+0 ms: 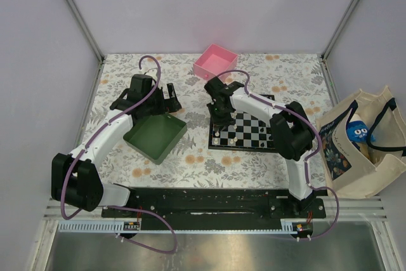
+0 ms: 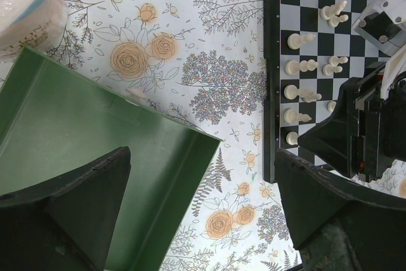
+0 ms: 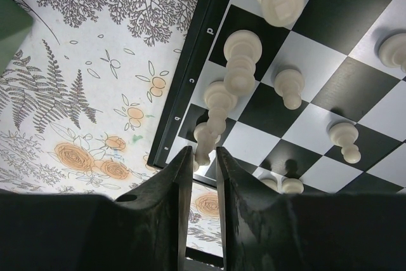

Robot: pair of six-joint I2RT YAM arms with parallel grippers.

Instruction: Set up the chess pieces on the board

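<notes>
At the near edge of the table, the two arms rise from a black mounting rail (image 1: 209, 198). The left gripper (image 2: 203, 157), a black two-finger claw, hangs released, its fingers spread wide: one is over the square green plastic tray (image 2: 76, 112), the other over the floral-printed tablecloth (image 2: 190, 42) near the board's corner. Nothing lies between them.

Just right of the tray, apart from it, lies the small square black-and-white chequered chessboard with a dark rim (image 3: 189, 74). The right gripper (image 3: 203, 152), also black, hangs over its left edge with its jaws drawn almost together, leaving only a narrow slit. One tiny cream-white figurine (image 3: 203, 136) stands right at the fingertips, on the square next to the rim. I cannot tell whether the tips pinch it or merely frame it.

Beyond it, more cream-white chess pieces (image 3: 241, 61) stand upright in a file along the same rim, with a second, looser file one square inward. In the left wrist view these two files run nearly the whole length of the chessboard's left side.

Farther back, near the table's far edge, sits a square pink plastic box (image 1: 219, 61). A cream canvas tote bag (image 1: 358, 157) stands off the table to the right.
</notes>
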